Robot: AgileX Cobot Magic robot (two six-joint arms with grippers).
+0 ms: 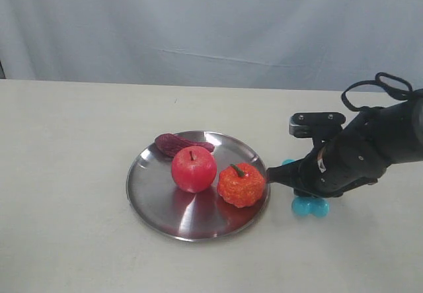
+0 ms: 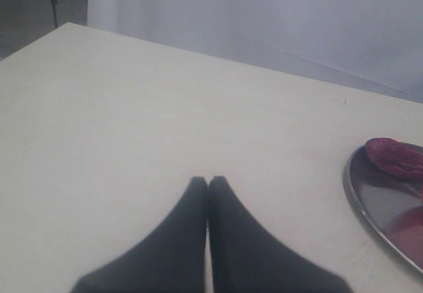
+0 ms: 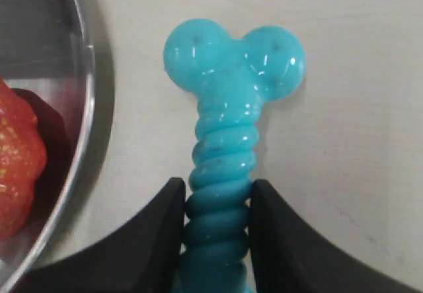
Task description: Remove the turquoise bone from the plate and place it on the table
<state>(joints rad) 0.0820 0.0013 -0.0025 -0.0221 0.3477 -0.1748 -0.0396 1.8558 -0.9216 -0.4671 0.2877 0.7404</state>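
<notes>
The turquoise bone (image 3: 231, 94) is off the plate (image 1: 168, 213), just to the right of the plate's rim (image 3: 82, 108). My right gripper (image 3: 217, 187) is opening around its ribbed shaft, one finger on each side. In the exterior view one knobbed end of the bone (image 1: 310, 206) and a bit of the other show around the black arm, low against the table (image 1: 66, 174). I cannot tell if it touches the tabletop. My left gripper (image 2: 208, 180) is shut and holds nothing, over bare table to the left of the plate (image 2: 370, 200).
On the plate are a red apple (image 1: 193, 168), a bumpy orange fruit (image 1: 241, 184) near the right rim, and a dark maroon piece (image 1: 175, 143) at the back. A pale curtain closes off the table's far edge.
</notes>
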